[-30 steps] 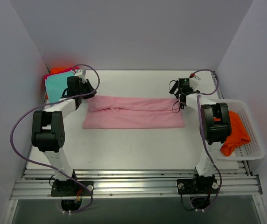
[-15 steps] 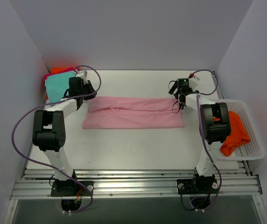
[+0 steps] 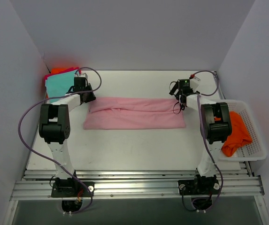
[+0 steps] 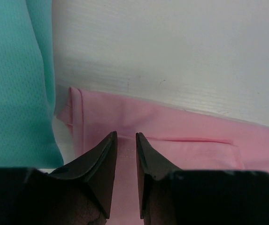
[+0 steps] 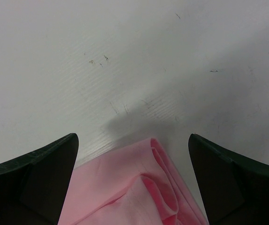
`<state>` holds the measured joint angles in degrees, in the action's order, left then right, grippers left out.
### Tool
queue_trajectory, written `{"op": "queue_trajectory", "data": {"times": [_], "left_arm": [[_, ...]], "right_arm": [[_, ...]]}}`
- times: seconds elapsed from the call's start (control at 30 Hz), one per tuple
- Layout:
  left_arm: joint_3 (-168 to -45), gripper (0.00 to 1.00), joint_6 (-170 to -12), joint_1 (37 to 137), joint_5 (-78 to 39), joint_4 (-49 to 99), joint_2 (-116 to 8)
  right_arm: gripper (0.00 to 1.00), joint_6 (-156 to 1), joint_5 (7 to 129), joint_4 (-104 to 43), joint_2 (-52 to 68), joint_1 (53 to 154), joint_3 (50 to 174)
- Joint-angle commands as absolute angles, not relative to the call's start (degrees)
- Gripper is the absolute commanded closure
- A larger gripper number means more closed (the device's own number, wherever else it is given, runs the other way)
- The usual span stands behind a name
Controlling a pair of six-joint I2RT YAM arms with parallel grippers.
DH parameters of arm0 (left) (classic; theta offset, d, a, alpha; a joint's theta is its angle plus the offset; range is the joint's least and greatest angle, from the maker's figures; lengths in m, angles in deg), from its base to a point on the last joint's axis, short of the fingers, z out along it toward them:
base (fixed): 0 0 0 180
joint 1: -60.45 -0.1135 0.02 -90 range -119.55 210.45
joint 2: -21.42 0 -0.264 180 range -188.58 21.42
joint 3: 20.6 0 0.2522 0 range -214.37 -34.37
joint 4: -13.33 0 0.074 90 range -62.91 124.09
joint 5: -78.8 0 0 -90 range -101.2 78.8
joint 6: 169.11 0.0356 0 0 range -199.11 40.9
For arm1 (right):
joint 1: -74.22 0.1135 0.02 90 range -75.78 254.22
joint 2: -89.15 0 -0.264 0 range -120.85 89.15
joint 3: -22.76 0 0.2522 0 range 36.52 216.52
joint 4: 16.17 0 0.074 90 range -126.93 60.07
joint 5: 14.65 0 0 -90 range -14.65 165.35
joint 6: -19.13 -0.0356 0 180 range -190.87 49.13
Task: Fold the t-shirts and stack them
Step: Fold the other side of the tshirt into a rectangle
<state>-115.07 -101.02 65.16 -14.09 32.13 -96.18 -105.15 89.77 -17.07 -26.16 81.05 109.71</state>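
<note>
At the far corners of the pink t-shirt — left hand narrowly parted, right hand wide — both released, apparently staged for folding.

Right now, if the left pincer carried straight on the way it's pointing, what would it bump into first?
Most likely the pink t-shirt: the left pincer aims at its folded end, though how close it is is hard to judge. Beyond that lies only bare table.
</note>
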Motion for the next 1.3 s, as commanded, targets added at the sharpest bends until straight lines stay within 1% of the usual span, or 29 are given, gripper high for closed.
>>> {"op": "queue_trajectory", "data": {"times": [0.0, 0.3, 0.53, 0.83, 1.0, 1.1, 1.13, 1.27], "left_arm": [[-118.57, 0.69, -102.75, 64.59, -11.72, 35.18, -97.15], [-115.05, 0.68, -103.89, 64.06, -9.53, 31.66, -94.16], [-116.54, 0.63, -104.33, 63.27, -10.93, 33.33, -95.56], [-115.66, 0.64, -104.42, 63.27, -16.11, 29.73, -97.59], [-115.58, 0.65, -104.33, 63.27, -16.73, 29.72, -97.67], [-115.58, 0.69, -104.33, 63.27, -16.73, 29.64, -97.67], [-115.58, 0.76, -104.33, 63.27, -16.73, 29.64, -97.67], [-116.37, 0.95, -104.24, 63.27, -16.82, 30.43, -98.2]], "right_arm": [[0.0, -104.53, 89.94, -16.4, -26.43, 80.81, 109.73], [0.0, -104.7, 89.06, -15.87, -26.52, 80.81, 109.47], [0.0, -104.79, 88.89, -15.69, -26.6, 80.73, 109.47], [0.0, -104.79, 88.62, -15.6, -27.31, 80.72, 109.65], [0.0, -104.79, 88.62, -15.6, -27.57, 80.72, 109.73], [0.0, -104.88, 88.62, -15.69, -27.66, 80.72, 109.73], [0.0, -104.79, 88.54, -15.69, -27.75, 80.72, 109.73], [0.0, -104.79, 88.36, -15.69, -27.75, 80.72, 109.73]]}}
